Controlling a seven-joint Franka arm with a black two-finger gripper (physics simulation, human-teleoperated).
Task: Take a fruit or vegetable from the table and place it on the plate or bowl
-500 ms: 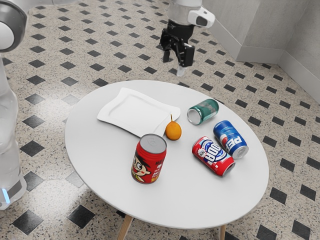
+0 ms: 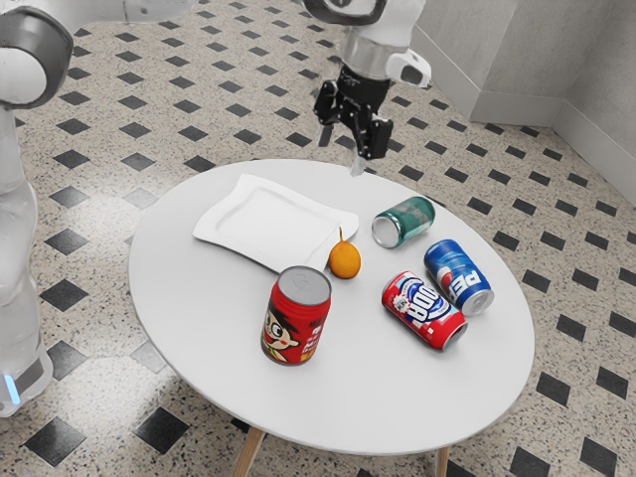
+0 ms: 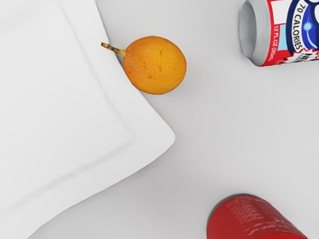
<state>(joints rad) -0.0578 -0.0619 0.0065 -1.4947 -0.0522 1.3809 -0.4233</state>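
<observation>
1. Worktop (image 2: pixel 199 328): one, round and white.
2. Plate (image 2: pixel 263 224): one, bare, toward 10 o'clock from the worktop's centre.
3. Gripper (image 2: pixel 341 151): one, fingers spread and empty, hovering over the worktop's 12 o'clock rim, well apart from the fruit.
4. Cans: four. From the fruit, the upright red can (image 2: pixel 296 316) stands at 7 o'clock. The green can (image 2: pixel 402 220), blue can (image 2: pixel 458 276) and red-and-blue can (image 2: pixel 424 310) lie toppled from 2 to 4 o'clock. A careless descent could knock or roll one.
5. Orange fruit (image 2: pixel 345 260): one, at the plate's 4 o'clock corner, seemingly touching its rim. An off-centre pinch could squirt it away, or a finger could snag the rim.
</observation>
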